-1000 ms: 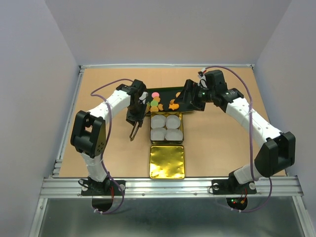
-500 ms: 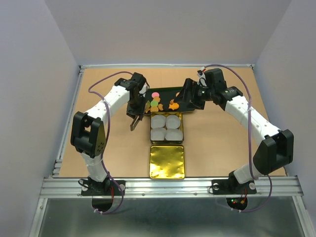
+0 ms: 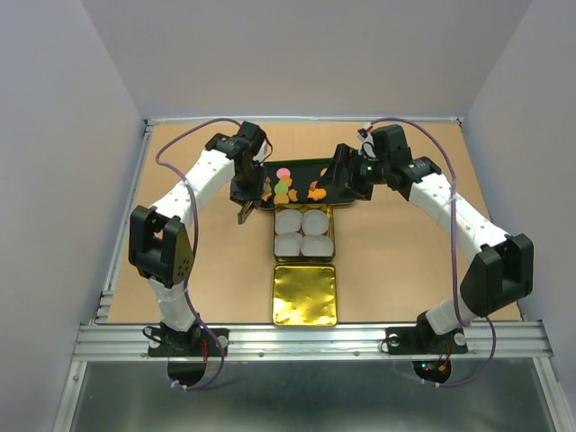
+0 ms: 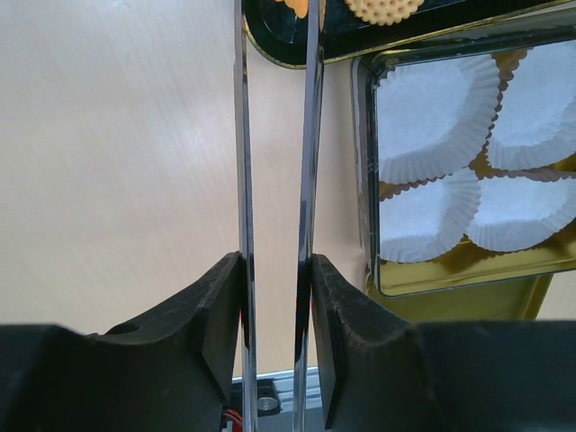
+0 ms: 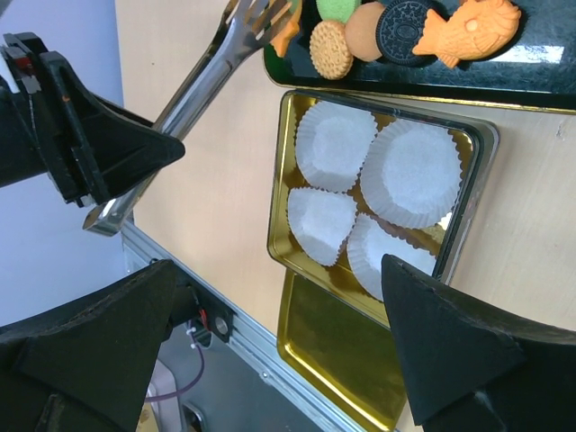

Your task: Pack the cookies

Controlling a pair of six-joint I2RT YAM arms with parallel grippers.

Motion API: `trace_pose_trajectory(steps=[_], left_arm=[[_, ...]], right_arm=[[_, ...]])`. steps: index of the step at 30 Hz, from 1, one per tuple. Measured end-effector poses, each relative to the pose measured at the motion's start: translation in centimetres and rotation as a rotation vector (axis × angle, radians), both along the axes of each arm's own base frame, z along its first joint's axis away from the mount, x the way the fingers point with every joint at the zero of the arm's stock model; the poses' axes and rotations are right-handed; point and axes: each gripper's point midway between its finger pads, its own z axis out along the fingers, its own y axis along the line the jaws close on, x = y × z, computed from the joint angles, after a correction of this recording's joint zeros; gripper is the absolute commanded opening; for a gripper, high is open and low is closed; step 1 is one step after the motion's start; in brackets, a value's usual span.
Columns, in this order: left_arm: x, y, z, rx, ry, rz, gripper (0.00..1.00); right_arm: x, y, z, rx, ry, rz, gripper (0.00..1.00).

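1 thing has moved over the last second: the left arm has swung from beside the tin (image 4: 364, 180) toward the black tray (image 5: 504, 76). The tongs (image 5: 202, 76) clenched in the left pincer (image 4: 274, 265) now reach the tray's corner, with their toothed tips right at an orange piece; I cannot tell whether they touch it. The right pincer (image 5: 279, 266) has hardly shifted (it hovers at the tray's other end, jaws spread wide, grasping nothing). I read this as the approach for a first pick, since nothing is packed yet: all the cookies (image 3: 293, 193) lie on the tray, beyond the tin. Counts: 1 tray, 1 tin, 1 gold lid (image 3: 304, 294) on the bench (image 3: 396, 261) just beside the tin, 1 pair of tongs, and 4 white paper cups (image 5: 414, 184), all 4 empty. The right wrist view shows 6 cookies: 1 green cookie (image 5: 337, 7), 1 scalloped tan cookie (image 5: 329, 49), 1 plain brown one, 1 dark embossed cookie (image 5: 403, 27), 1 orange fish cookie (image 5: 466, 29) and the 1 at the tongs. The top view adds 1 pink cookie (image 3: 283, 172), so at least 7; the exact total is too small to tell.
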Motion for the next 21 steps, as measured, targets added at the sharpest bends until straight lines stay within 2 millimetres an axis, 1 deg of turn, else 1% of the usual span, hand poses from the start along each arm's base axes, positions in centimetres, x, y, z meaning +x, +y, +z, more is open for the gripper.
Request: trace_pose_trajectory(steps=[4, 7, 11, 15, 21], left_arm=[[0.6, 0.0, 1.3, -0.001, -0.029, 0.009, 0.26], [1.0, -0.2, 2.1, -0.011, -0.054, 0.016, 0.23], [0.7, -0.2, 2.7, -0.025, -0.068, 0.014, 0.22], [-0.8, 0.1, 3.4, -0.055, -0.085, 0.006, 0.19], [-3.9, 0.2, 5.3, -0.130, -0.144, -0.026, 0.18]], right_arm=[[0.3, 0.1, 0.4, 0.003, -0.010, 0.001, 1.00], [0.3, 0.1, 0.5, 0.004, -0.012, 0.001, 1.00], [0.3, 0.1, 0.5, 0.004, -0.012, 0.001, 1.00], [0.3, 0.1, 0.5, 0.003, -0.013, 0.001, 1.00], [0.4, 0.1, 0.5, -0.001, -0.014, -0.001, 1.00]])
